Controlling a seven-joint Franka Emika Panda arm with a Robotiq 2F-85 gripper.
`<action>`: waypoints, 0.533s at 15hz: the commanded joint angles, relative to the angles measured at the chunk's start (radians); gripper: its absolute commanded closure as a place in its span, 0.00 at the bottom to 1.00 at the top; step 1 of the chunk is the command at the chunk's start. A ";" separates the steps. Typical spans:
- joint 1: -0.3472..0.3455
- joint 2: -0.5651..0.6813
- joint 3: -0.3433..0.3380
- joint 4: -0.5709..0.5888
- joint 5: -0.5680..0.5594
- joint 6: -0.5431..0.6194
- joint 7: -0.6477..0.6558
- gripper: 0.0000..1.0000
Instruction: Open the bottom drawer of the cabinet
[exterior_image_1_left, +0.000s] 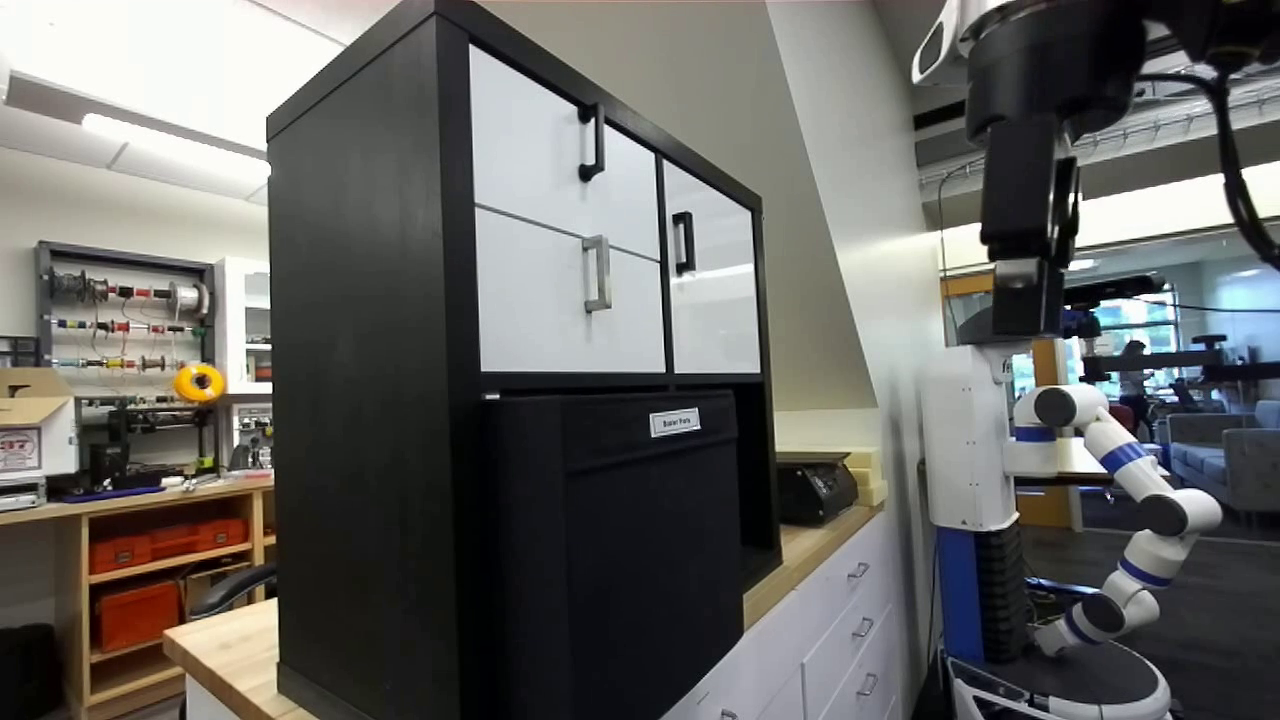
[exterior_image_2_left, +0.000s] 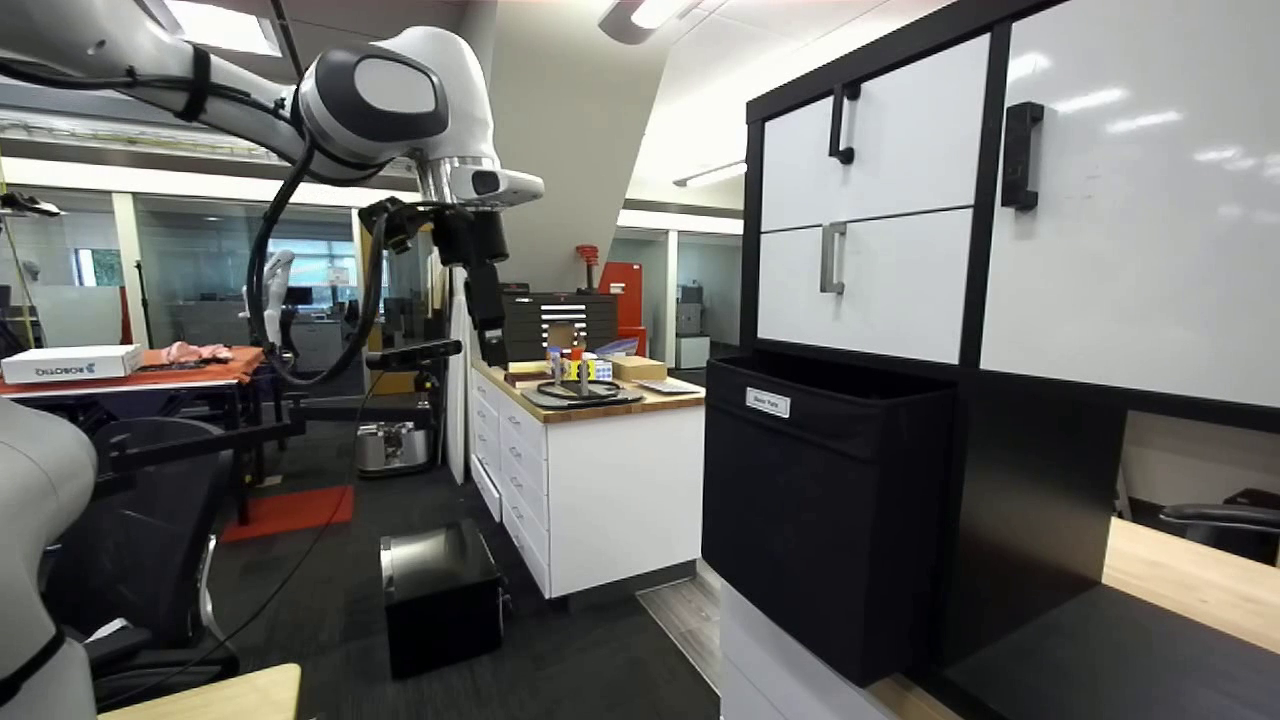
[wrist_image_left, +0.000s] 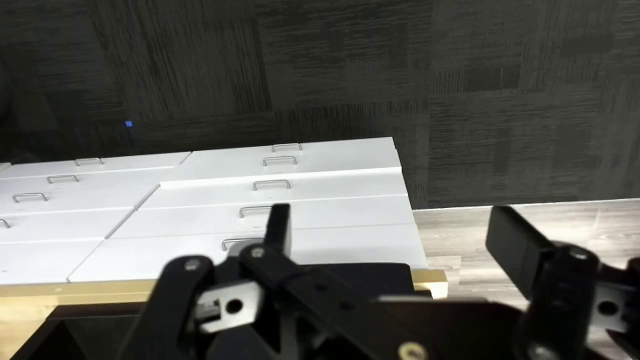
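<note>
- While the arm (exterior_image_2_left: 380, 100) holds its jaws downward, apart from the cabinet (exterior_image_1_left: 390, 350) in both exterior views, the wrist view shows them spread wide, released.
- The bottom drawer (exterior_image_1_left: 545, 300) sits closed and flush in the cabinet, directly under a white front (exterior_image_1_left: 530, 140) with a black handle (exterior_image_1_left: 599, 145).
- Its own silver handle (exterior_image_2_left: 827, 260), a short bar, runs vertically.
- Across a black post (exterior_image_2_left: 987, 190) from the drawer is a white door (exterior_image_2_left: 1150, 240).
- Beneath the drawer, a black bin (exterior_image_2_left: 790, 510) with a white label (exterior_image_2_left: 768, 402) juts forward.
- A wooden tabletop (exterior_image_1_left: 225, 640) carries the cabinet, with white drawers (wrist_image_left: 345, 212) under it.
- Dark carpet (wrist_image_left: 340, 70) and pale flooring (wrist_image_left: 610, 222) show in the wrist view.
</note>
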 joint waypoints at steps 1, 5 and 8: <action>0.008 -0.002 -0.061 0.005 -0.011 0.058 -0.076 0.00; 0.000 0.022 -0.112 0.032 -0.027 0.112 -0.172 0.00; -0.003 0.047 -0.136 0.061 -0.043 0.151 -0.232 0.00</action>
